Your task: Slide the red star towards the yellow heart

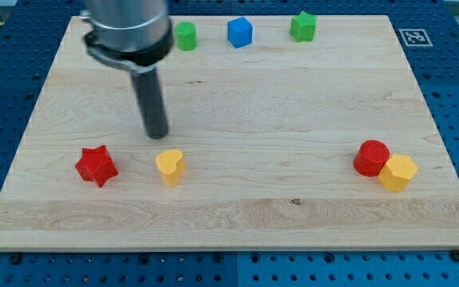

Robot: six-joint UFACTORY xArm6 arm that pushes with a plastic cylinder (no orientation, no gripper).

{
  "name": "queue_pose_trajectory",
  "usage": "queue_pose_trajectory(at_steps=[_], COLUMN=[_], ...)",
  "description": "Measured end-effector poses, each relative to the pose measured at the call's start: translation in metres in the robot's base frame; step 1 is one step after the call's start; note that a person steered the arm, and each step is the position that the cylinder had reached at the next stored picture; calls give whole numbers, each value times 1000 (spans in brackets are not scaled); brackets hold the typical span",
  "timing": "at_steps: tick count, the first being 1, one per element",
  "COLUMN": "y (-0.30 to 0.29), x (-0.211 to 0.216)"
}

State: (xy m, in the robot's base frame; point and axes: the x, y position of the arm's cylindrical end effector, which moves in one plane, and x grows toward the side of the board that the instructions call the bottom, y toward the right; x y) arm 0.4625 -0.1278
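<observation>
The red star [96, 166] lies on the wooden board [237, 215] at the view's lower left. The yellow heart [169, 167] sits to its right, a short gap apart. My tip [158, 135] is just above the yellow heart, slightly to its left, and up and to the right of the red star. It touches neither block.
A green cylinder [186, 36], a blue cube [240, 32] and a green star [302, 26] line the board's top edge. A red cylinder [371, 158] touches a yellow hexagonal block [397, 172] at the lower right.
</observation>
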Motion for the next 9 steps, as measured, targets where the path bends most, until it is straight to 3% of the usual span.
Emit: queue_pose_trajectory(at_steps=[3, 7, 9], y=[-117, -68, -96], x=[28, 57, 73])
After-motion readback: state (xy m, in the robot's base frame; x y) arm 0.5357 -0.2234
